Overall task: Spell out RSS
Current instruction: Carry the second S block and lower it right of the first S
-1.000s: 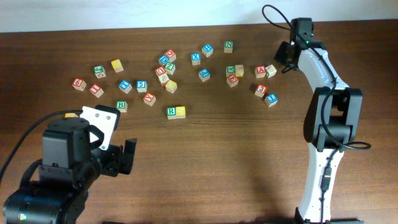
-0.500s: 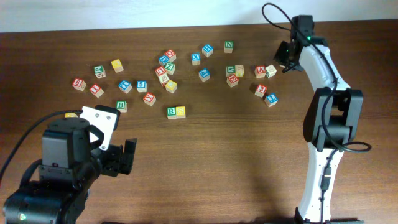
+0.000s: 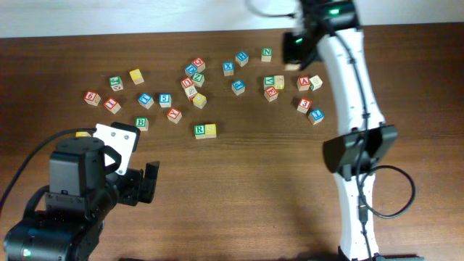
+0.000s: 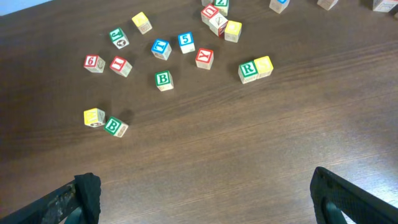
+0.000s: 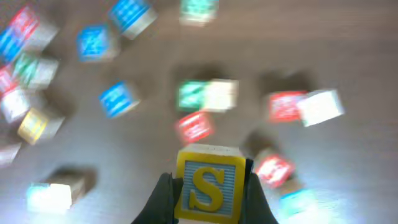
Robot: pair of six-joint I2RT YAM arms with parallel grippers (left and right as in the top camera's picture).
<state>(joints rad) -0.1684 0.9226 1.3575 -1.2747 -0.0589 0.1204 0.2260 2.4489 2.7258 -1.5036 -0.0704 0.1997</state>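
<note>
The green R cube (image 3: 199, 130) sits mid-table with a yellow cube (image 3: 210, 130) touching its right side; its letter is not readable. The pair also shows in the left wrist view as the R cube (image 4: 247, 70) and the yellow cube (image 4: 263, 65). My right gripper (image 5: 208, 186) is shut on a yellow S cube (image 5: 208, 190) and holds it in the air over the far block scatter, near the table's back edge (image 3: 296, 45). My left gripper (image 4: 202, 196) is open and empty above bare wood at the front left.
Many letter cubes lie scattered across the far half of the table, among them a green B cube (image 3: 141, 123), a blue 5 cube (image 3: 165, 99) and a yellow cube (image 4: 94, 116) beside another green B cube (image 4: 114, 126). The right wrist view is motion-blurred.
My right arm has swung left along the table's back edge, from the far right toward the far centre. The left arm and the table cubes have not moved.
</note>
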